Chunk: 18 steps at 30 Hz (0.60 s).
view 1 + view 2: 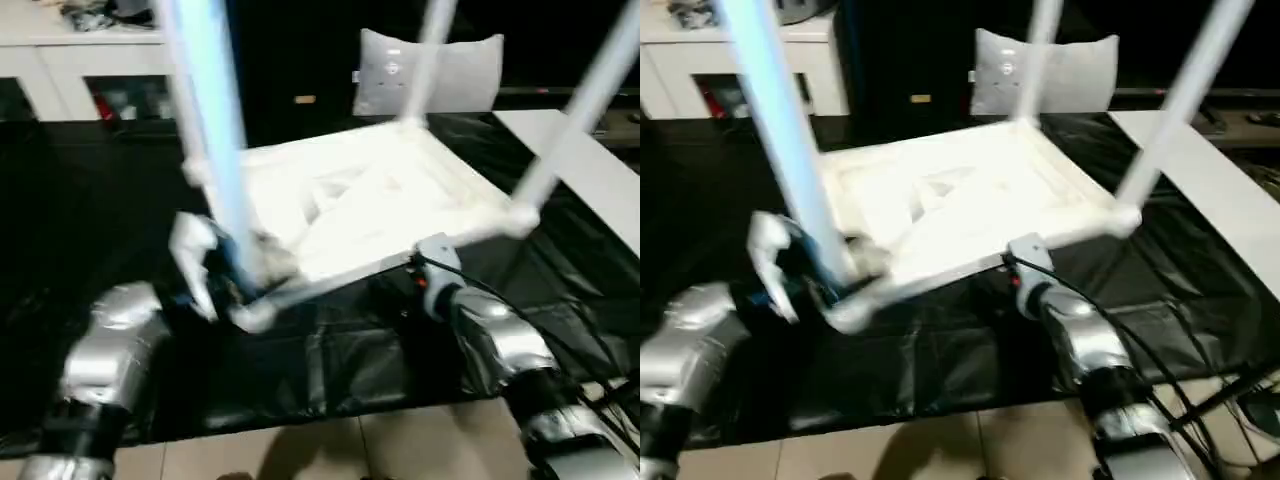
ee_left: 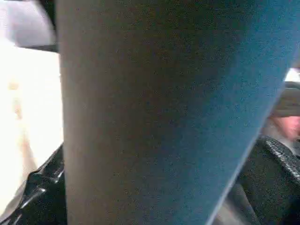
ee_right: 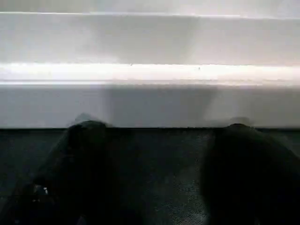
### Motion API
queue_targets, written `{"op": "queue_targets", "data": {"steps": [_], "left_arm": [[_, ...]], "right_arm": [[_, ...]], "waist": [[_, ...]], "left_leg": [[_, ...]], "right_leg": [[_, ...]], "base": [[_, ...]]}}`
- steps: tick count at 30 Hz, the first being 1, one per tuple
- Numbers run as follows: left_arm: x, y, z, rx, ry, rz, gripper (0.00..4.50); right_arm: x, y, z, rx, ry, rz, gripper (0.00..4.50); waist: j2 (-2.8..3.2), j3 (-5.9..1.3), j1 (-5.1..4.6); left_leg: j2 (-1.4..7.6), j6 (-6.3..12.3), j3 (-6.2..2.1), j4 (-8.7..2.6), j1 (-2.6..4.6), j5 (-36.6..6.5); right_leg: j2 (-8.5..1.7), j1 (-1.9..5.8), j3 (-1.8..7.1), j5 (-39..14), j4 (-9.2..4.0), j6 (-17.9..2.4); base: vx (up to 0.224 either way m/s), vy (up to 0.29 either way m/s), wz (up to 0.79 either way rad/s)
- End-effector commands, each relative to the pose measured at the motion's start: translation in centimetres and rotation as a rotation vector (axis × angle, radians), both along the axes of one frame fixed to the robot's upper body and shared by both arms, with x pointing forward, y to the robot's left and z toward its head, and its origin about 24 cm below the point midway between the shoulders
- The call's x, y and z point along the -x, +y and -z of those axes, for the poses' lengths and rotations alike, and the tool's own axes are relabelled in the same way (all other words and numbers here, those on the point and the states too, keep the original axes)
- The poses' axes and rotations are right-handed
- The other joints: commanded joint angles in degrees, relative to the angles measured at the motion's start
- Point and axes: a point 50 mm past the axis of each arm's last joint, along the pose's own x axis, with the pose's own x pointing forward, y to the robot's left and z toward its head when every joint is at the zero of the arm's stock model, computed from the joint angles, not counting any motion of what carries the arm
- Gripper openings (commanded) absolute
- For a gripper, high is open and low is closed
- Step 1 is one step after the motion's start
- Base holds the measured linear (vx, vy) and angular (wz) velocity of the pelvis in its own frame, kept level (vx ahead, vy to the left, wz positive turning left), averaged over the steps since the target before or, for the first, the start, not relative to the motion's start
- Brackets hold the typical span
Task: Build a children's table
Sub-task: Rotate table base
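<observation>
The white tabletop [image 1: 370, 200] lies upside down and tilted on black sheeting, ribbed underside up. Four tube legs stand in its corner sockets: a near-left leg [image 1: 210, 110], a back-left one, a far one [image 1: 430, 50] and a right one [image 1: 585, 100]. My left gripper [image 1: 232, 278] is shut around the near-left leg just above its socket, and that leg [image 2: 154, 112] looms very close in the left wrist view. My right gripper [image 1: 425, 268] is at the tabletop's near rim [image 3: 150, 103], open, its black fingers [image 3: 89, 154] apart just below the rim.
Black sheeting [image 1: 100, 200] covers the work surface. A white cabinet [image 1: 60, 60] stands at the back left, a grey pillow [image 1: 470, 75] behind the tabletop, and a white board [image 1: 590, 170] at the right. Tiled floor [image 1: 300, 450] and cables [image 1: 600, 380] lie near me.
</observation>
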Motion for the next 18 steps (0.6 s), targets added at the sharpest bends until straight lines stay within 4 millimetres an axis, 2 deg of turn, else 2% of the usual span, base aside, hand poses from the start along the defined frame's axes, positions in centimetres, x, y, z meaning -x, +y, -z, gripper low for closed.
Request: {"op": "queue_targets", "data": {"steps": [1,3,5,7,8,13,15,18], "left_arm": [[0.7,-1.6,-0.6,0.019,0.012,0.12,4.46],[1.1,-2.6,-1.0,0.035,0.028,0.185,4.46],[1.7,-3.5,-1.5,0.05,0.052,0.256,4.46],[2.1,-4.1,-1.6,0.053,0.073,0.309,4.46],[2.2,-4.3,-1.6,0.052,0.077,0.319,4.46],[2.4,-4.8,-1.8,0.055,0.095,0.358,4.46],[2.5,-5.3,-1.9,0.058,0.101,0.382,4.46],[2.4,-6.0,-2.2,0.074,0.103,0.406,4.46]], "right_arm": [[-0.9,1.6,-1.4,-0.022,-0.061,-0.058,4.5],[-1.2,2.7,-1.7,-0.034,-0.074,-0.107,4.5],[-1.4,4.0,-2.0,-0.056,-0.086,-0.173,4.5],[-1.2,5.2,-2.1,-0.081,-0.089,-0.248,4.5],[-1.2,5.5,-2.1,-0.086,-0.087,-0.268,4.5],[-0.4,7.2,-1.8,-0.1,-0.086,-0.412,4.5],[-0.2,7.6,-1.7,-0.103,-0.09,-0.446,4.5],[-0.1,7.7,-1.5,-0.094,-0.092,-0.467,4.5]], "waist": [[-0.04,-3.48,-0.28],[-0.36,-3.4,-0.83],[-0.24,-3.46,-1.21],[-0.38,-3.55,-1.9],[-0.44,-3.54,-2.19],[-0.51,-3.59,-2.35],[-0.67,-3.53,-2.37],[-0.48,-3.45,-2.12]], "left_leg": [[1.46,-0.34,-0.25,-4.3,0.14,-13.7],[1.39,-0.2,-0.26,-4.28,0.0,-13.7],[1.44,-0.05,-0.35,-4.23,-0.11,-13.1],[1.42,0.25,-0.34,-4.09,-0.32,-12.7],[1.33,0.52,-0.37,-4.05,-0.65,-11.9],[1.35,1.15,-0.2,-3.84,-0.52,-10.6],[1.44,1.08,-0.19,-3.86,-0.31,-11.3],[1.57,0.44,-0.19,-3.96,0.18,-12.5]], "right_leg": [[-4.23,3.0,3.38,-24.1,-4.04,-7.1],[-4.09,3.03,3.32,-24.3,-4.15,-7.1],[-4.12,3.14,3.33,-23.8,-3.96,-7.4],[-4.04,3.23,3.35,-22.4,-3.6,-8.3],[-3.97,3.44,3.41,-21.3,-3.45,-8.5],[-3.86,3.32,3.55,-18.8,-3.16,-9.6],[-3.75,3.18,3.55,-19.4,-3.26,-9.7],[-3.72,2.93,3.62,-20.0,-3.34,-10.0]], "base": [[0.0,0.0,0.0],[0.0,0.0,0.0],[0.0,0.0,0.0],[0.0,0.0,0.0],[0.0,0.0,0.0],[0.0,0.0,0.0],[0.0,0.0,0.0],[0.0,0.0,0.0]]}}
